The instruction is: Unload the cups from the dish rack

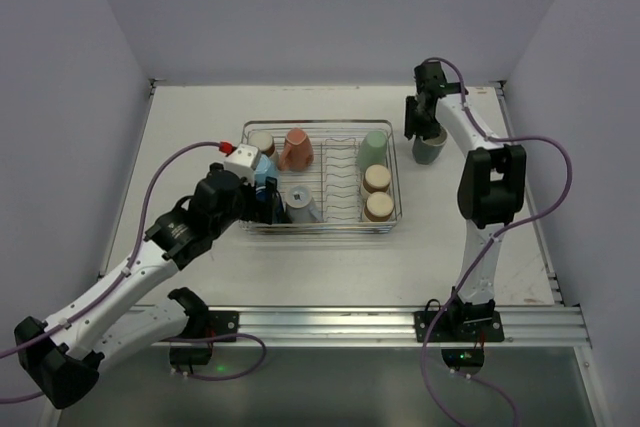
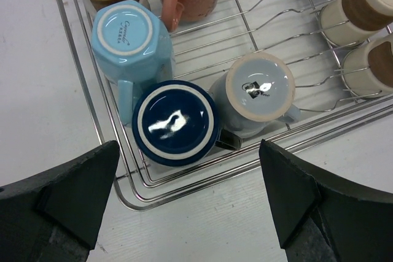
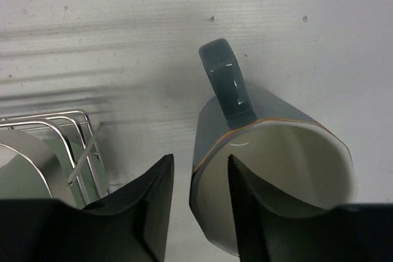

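White-and-black arms (image 1: 478, 257), purple cables (image 1: 186, 151)

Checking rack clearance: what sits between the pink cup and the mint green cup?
Between pink cup and mint green cup: only the divider prongs, no cup, per top view.

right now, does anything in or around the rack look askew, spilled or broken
Nothing stands out. The cups in the dish rack sit upside down, none visibly broken. The grey-green mug stands upright on the table right of it, the right end effector straddling its rim.

Navy cup (image 2: 175, 122) looks glossy ceramic, dish rack (image 2: 270, 44) shiny metal wire
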Available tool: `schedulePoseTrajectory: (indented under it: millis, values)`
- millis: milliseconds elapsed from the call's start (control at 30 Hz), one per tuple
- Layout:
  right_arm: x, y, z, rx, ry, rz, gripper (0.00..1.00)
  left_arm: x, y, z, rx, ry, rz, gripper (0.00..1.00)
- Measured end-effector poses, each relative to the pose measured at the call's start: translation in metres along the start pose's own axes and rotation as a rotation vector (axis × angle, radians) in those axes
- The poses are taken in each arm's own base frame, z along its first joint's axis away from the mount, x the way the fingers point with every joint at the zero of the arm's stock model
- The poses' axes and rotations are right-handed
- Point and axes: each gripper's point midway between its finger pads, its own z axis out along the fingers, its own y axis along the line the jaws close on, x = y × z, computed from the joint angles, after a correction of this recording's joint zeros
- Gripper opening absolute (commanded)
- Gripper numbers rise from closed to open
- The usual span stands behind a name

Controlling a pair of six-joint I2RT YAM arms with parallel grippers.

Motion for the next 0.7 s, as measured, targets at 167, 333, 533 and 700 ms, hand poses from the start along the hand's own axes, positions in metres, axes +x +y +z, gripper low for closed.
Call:
schedulePoseTrajectory:
  millis: [167, 333, 533, 700]
  values:
    - [-0.006, -0.002, -0.019, -0.011, -0.055, 0.010, 0.59, -0.001, 0.000, 0.009, -0.030, 0.040, -0.012, 1.00]
    - [-0.026, -0.003, -0.068, -0.047, -0.192, 0.044, 0.73, -0.011, 0.009, 0.024, -0.125, 0.055, -0.018, 1.00]
    - [-0.027, 0.002, -0.131, -0.156, -0.380, 0.107, 0.78, -0.015, 0.020, 0.052, -0.223, 0.080, -0.025, 1.00]
    - [0.006, 0.025, -0.172, -0.303, -0.499, 0.134, 0.79, -0.002, 0.042, 0.082, -0.298, 0.136, -0.043, 1.00]
